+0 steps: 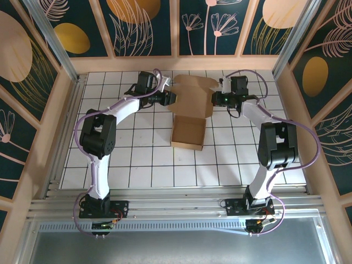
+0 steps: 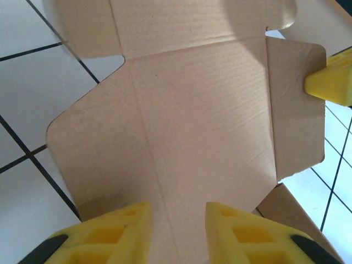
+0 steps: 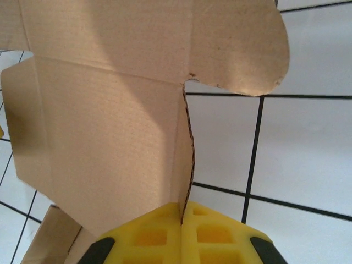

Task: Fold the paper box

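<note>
**At the far middle of the desk (image 1: 143,165): paper box (image 1: 190,110) flanked by both arms**

Toward the back wall (image 1: 181,63), the paper box is found with its shallow open tray lying on the white tiles and its lid panel raised beyond it. The lid is flanked on both sides. The left end effector (image 1: 171,99) is placed at the lid's left edge. In its wrist view the yellow foam fingers (image 2: 110,234) are seen parted, with the panel's face lying past the gap, and no grip can be made out. The right end effector (image 1: 214,99) is closed tight on the thin edge of a side flap, as its wrist view shows. Plain brown corrugated board is seen, scored with creases, cut with slits, its flaps round-cornered. The desk is tiled in glossy white squares with dark lines and is hemmed by wood-framed panels painted with leaves. Purple cables (image 1: 82,118) are looped along each arm.
</note>
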